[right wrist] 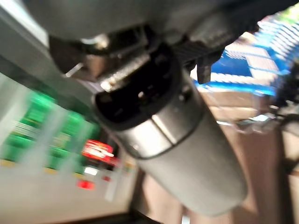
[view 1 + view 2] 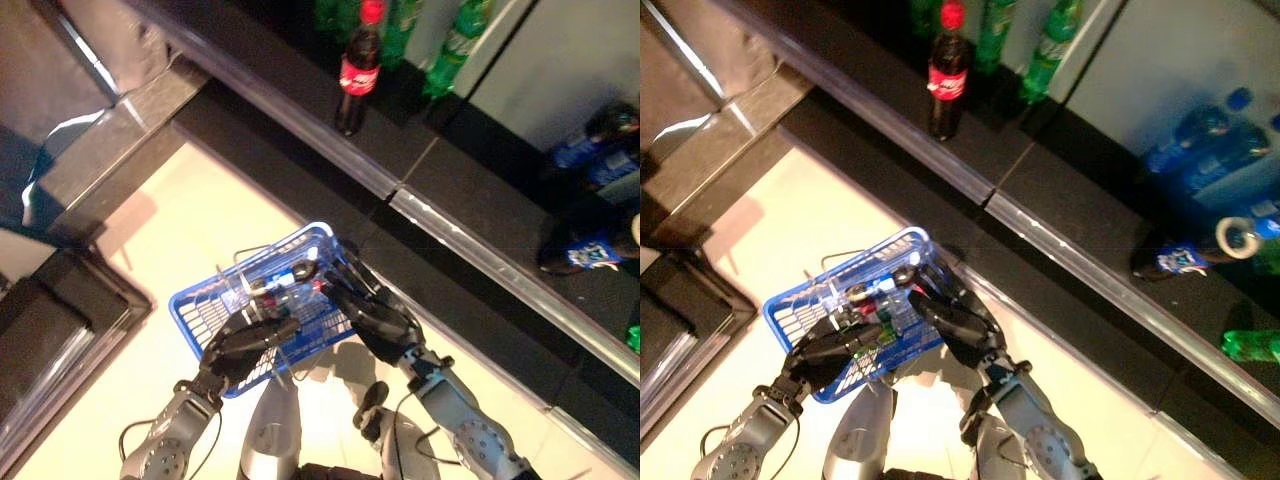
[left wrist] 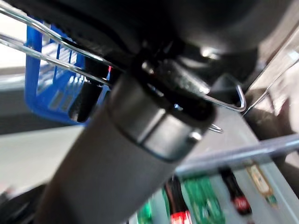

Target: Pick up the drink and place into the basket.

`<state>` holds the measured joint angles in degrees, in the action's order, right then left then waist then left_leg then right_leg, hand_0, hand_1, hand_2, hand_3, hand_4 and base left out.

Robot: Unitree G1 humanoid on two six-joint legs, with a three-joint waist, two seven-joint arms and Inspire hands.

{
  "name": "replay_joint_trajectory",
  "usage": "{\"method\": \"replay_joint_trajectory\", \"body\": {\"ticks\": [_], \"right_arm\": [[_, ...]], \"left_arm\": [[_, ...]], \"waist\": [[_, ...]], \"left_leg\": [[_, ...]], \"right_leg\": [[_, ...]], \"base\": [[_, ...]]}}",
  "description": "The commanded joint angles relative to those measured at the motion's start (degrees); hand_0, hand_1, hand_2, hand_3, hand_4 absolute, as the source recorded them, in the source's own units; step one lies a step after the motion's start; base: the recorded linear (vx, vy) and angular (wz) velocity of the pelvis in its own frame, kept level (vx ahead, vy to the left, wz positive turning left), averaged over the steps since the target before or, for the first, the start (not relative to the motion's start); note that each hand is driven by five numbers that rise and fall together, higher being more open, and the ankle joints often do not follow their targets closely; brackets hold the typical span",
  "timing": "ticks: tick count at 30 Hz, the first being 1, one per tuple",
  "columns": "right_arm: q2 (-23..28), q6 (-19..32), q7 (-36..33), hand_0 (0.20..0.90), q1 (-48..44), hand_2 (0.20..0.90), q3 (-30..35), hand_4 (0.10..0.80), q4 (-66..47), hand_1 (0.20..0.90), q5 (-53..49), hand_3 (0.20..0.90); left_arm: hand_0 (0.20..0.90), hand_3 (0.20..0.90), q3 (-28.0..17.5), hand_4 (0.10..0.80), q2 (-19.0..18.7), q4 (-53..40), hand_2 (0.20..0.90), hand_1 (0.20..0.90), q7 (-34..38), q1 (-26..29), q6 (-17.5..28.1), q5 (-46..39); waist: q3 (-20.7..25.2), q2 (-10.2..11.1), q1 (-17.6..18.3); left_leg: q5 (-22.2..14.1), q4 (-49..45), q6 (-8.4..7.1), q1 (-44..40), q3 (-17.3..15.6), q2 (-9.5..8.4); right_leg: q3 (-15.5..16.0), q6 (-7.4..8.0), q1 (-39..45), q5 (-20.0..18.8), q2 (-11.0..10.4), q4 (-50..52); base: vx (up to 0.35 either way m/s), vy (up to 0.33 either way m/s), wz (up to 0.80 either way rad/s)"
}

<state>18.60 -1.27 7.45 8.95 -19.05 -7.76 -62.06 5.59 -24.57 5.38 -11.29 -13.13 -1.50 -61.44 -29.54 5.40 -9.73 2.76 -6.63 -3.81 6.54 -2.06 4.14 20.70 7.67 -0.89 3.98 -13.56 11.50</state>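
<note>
A blue wire basket [image 2: 205, 305] hangs low in front of me, over the pale floor. My left hand [image 2: 245, 345] is at its near rim, fingers curled round the basket's wire handle [image 3: 224, 100]. My right hand [image 2: 375, 315] reaches in over the basket from the right, and its fingers are open near a small drink bottle [image 2: 290, 278] with a red and blue label. The bottle lies inside the basket, just below the far rim. The right wrist view shows the hand's bulk and a corner of the basket [image 1: 243, 70].
A dark shelf with a metal front rail [image 2: 450, 235] runs diagonally past the basket. On it stand a cola bottle [image 2: 358, 70], green bottles [image 2: 455, 45] and blue-labelled bottles [image 2: 600, 150]. A green bottle [image 2: 1250, 345] lies at the far right. A dark cabinet [image 2: 50, 330] stands on the left.
</note>
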Motion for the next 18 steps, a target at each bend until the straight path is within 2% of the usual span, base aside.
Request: {"method": "replay_joint_trajectory", "body": {"ticks": [1, 3, 7, 8, 13, 15, 17, 18], "right_arm": [[1.34, 5.48, 2.75, 0.9, 2.91, 0.9, 2.1, 0.8, -1.69, 0.9, 4.51, 0.9], [0.92, 4.66, 1.75, 0.9, 6.76, 0.9, 5.51, 0.8, 2.94, 0.9, 6.88, 0.9], [1.43, 3.99, -2.25, 0.9, 7.22, 0.9, 6.87, 0.8, 9.48, 0.9, 14.44, 0.9], [1.36, 4.53, -4.37, 0.9, 7.33, 0.9, 7.39, 0.8, 13.52, 0.9, 18.48, 0.9], [0.53, 5.46, -16.31, 0.9, 3.7, 0.9, 5.91, 0.8, 28.0, 0.9, 37.09, 0.9], [-1.36, 3.79, -18.32, 0.9, 2.34, 0.9, 5.65, 0.8, 35.29, 0.9, 38.18, 0.9], [-2.73, 5.13, -20.08, 0.9, 1.16, 0.9, 5.83, 0.8, 41.29, 0.9, 43.51, 0.9], [-3.21, 5.27, -21.48, 0.9, -0.45, 0.9, 4.85, 0.8, 47.74, 0.9, 49.56, 0.9]], "left_arm": [[0.3, 0.2, -2.06, 0.1, 3.52, -12.68, 0.3, 0.3, -5.48, -0.31, 13.85, 2.1], [0.3, 0.2, -3.49, 0.1, 5.7, -5.85, 0.3, 0.3, -1.17, -2.44, 13.16, -0.09], [0.3, 0.2, -4.08, 0.1, 6.94, 1.54, 0.3, 0.3, 0.99, -2.48, 12.7, -1.73], [0.3, 0.2, -4.47, 0.1, 7.52, 5.82, 0.3, 0.3, 2.44, -2.31, 12.17, -1.42], [0.3, 0.2, -6.22, 0.1, 11.03, 24.49, 0.3, 0.3, 4.66, 1.94, 10.46, -1.94], [0.3, 0.2, -6.67, 0.1, 12.25, 31.03, 0.3, 0.3, 5.8, 3.58, 10.04, -0.32], [0.3, 0.2, -6.95, 0.1, 13.27, 35.97, 0.3, 0.3, 5.13, 4.63, 10.28, -0.01], [0.3, 0.2, -7.02, 0.1, 13.87, 40.43, 0.3, 0.3, 6.4, 6.09, 9.89, 1.35]], "waist": [[12.57, -2.94, 1.69], [15.38, -2.78, 3.92], [17.24, -2.87, 5.27], [18.18, -2.96, 5.83], [20.62, -3.14, 6.79], [21.39, -3.24, 6.91], [21.81, -3.43, 6.96], [22.26, -3.77, 6.82]], "left_leg": [[-0.52, 1.65, 1.51, -2.61, -2.61, -0.22], [-0.48, 3.45, 1.01, -4.85, -5.04, 0.64], [-0.23, 5.55, 0.58, -6.96, -6.66, 1.2], [-0.06, 6.63, 0.13, -7.93, -7.46, 1.59], [-0.06, 8.61, -0.53, -9.95, -8.91, 1.97], [-0.26, 9.17, -0.76, -10.63, -9.37, 2.21], [-0.32, 9.55, -0.81, -11.06, -9.72, 2.36], [-0.47, 10.16, -0.81, -11.58, -9.94, 2.5]], "right_leg": [[-2.76, -0.25, 0.02, -2.45, 2.77, -1.12], [-4.66, -0.13, 1.29, -2.91, 2.92, -3.02], [-5.6, -0.1, 2.84, -3.34, 3.03, -4.89], [-5.87, -0.1, 3.51, -3.32, 3.13, -5.59], [-5.87, 0.2, 5.44, -3.95, 2.71, -7.71], [-5.41, 0.29, 6.09, -4.12, 2.43, -8.45], [-5.29, 0.4, 6.45, -4.32, 2.33, -8.9], [-4.84, 0.59, 6.99, -4.47, 2.11, -9.54]], "base": [[0.028, 0.036, -0.46], [0.046, 0.047, -0.42], [0.029, 0.022, -0.28], [0.022, 0.008, -0.12], [0.018, 0.003, -0.02], [0.007, -0.004, -0.07], [0.002, -0.001, -0.02], [0.0, 0.0, 0.0]]}}
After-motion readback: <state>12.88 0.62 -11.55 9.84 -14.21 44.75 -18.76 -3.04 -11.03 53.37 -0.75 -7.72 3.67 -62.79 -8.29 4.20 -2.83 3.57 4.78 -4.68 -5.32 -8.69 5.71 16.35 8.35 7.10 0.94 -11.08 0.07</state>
